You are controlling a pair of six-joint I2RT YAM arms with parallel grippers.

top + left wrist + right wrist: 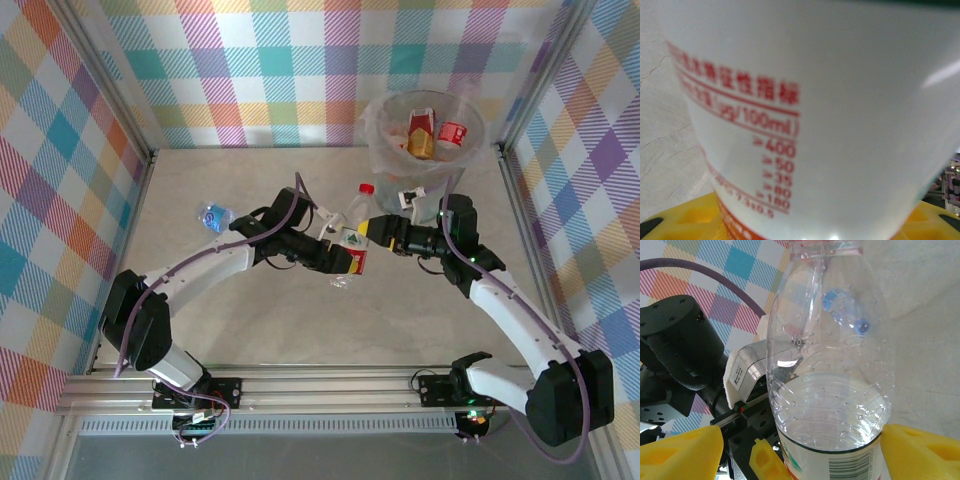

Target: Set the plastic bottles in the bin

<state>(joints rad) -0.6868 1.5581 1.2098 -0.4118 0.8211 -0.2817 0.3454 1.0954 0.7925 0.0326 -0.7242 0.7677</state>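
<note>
Top external view: a red-capped bottle (355, 205) is clamped by the left tool (343, 255) and straddled by the wide-set right tool (370, 229), between a blue-labelled bottle (213, 214) and the bin (476, 112).

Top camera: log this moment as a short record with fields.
Held bottle: clear, red cap, above mid-table, between both arms
Left gripper: shut on the held bottle's labelled end
Right gripper: open, fingers straddling the held bottle's clear part
Bin: far right corner, some bottles inside
Loose bottle: blue label, lying on the table, left of the arms
</note>
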